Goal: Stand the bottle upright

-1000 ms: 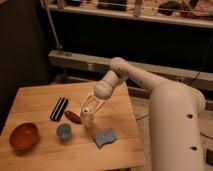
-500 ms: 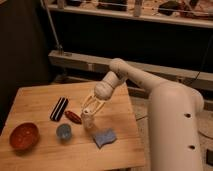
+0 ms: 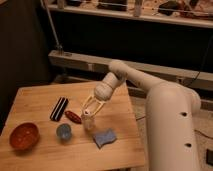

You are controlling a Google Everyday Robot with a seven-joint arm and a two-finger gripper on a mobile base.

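Observation:
The small whitish translucent bottle stands upright on the wooden table, right of the blue cup and of the dark red oblong object. My gripper hangs from the white arm directly over the bottle's cap, its pale fingers straddling the neck.
A black rectangular object lies left of the red one. A brown bowl sits at the table's left front. A blue sponge lies right of the bottle. The robot's white body stands at the table's right edge. Dark shelving is behind.

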